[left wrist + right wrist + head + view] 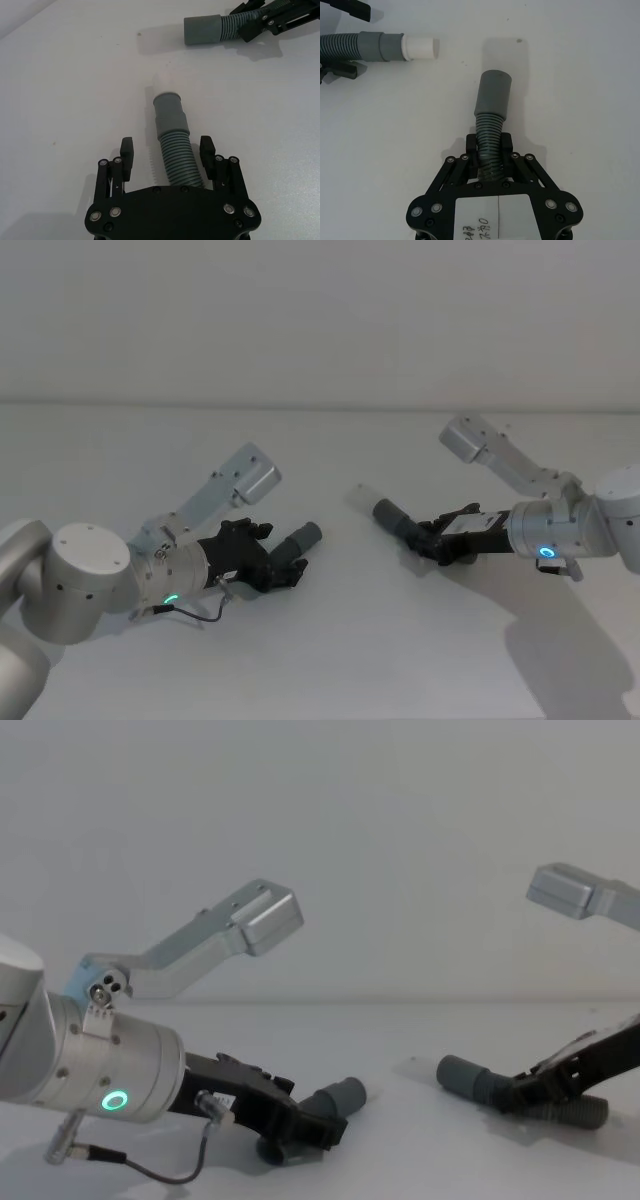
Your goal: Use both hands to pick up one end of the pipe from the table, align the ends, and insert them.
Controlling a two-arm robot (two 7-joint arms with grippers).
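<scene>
Two pieces of grey ribbed pipe are on the white table [330,660]. My left gripper [167,150] is open, with a finger [127,155] on each side of the ribbed hose [177,160] and a gap on both sides. That piece's grey cuff [170,115] ends in a white tip [167,82]. My right gripper [490,145] is shut on the ribbed part of the other piece, just behind its plain grey cuff [492,95]. In the head view the left gripper [280,552] and right gripper [432,540] face each other, and the cuffs [305,537] [390,515] sit a short gap apart.
The right piece's hose trails behind the right gripper [525,1092] along the table [575,1112]. A thin black cable [180,1170] loops under the left wrist. A pale grey wall [320,320] rises behind the table's far edge.
</scene>
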